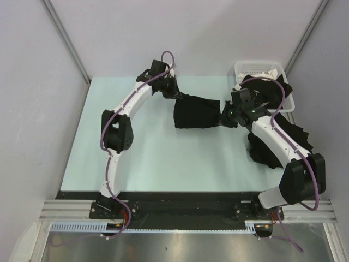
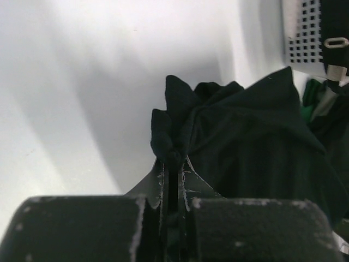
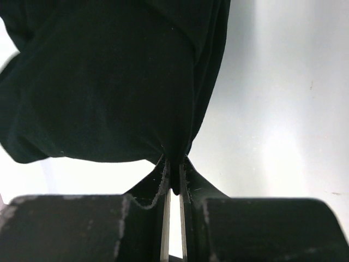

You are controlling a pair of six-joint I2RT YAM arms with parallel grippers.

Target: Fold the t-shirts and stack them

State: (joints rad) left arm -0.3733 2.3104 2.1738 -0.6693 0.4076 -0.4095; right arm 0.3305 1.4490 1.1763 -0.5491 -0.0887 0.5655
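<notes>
Pinching the limp, likely light shirt (image 1: 196, 112), left end effector (image 1: 175, 97) holds its nine o'clock edge, right end effector (image 1: 224, 117) three o'clock.

Right hand (image 3: 173, 177) pinched tight on a bunched fold of the black t-shirt (image 3: 103, 82), cloth fanning out above and left of the hand, pale worktop (image 3: 283, 109) showing to the hand's right.

Held left arm (image 1: 122, 109) stretched forward, elbow bent outward; kept left gripper (image 1: 173, 91) pinched tight on black t-shirt (image 1: 196, 112). Held right arm (image 1: 283, 144) angled inward, right gripper (image 1: 226, 117) clamped on its opposite end.
</notes>
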